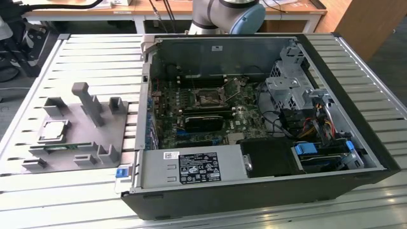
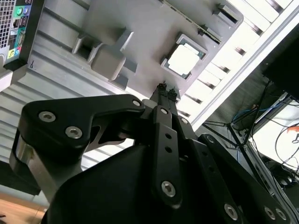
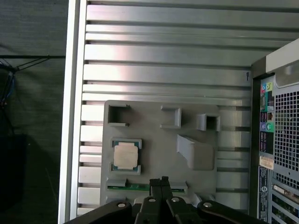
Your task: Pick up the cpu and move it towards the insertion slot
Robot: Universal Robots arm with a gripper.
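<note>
First wrist view: gripper, pressed together and empty, hovers at the edge of the grey fixture; cpu sits apart, further in.

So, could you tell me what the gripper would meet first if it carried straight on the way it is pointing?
Probably the grey fixture, near the green memory stick and just beside the cpu; the gripper hangs above that edge, though depth is unclear.

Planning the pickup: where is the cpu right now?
The cpu sits in a recess of the grey fixture at the exterior view's left, beside the open computer case.
</note>
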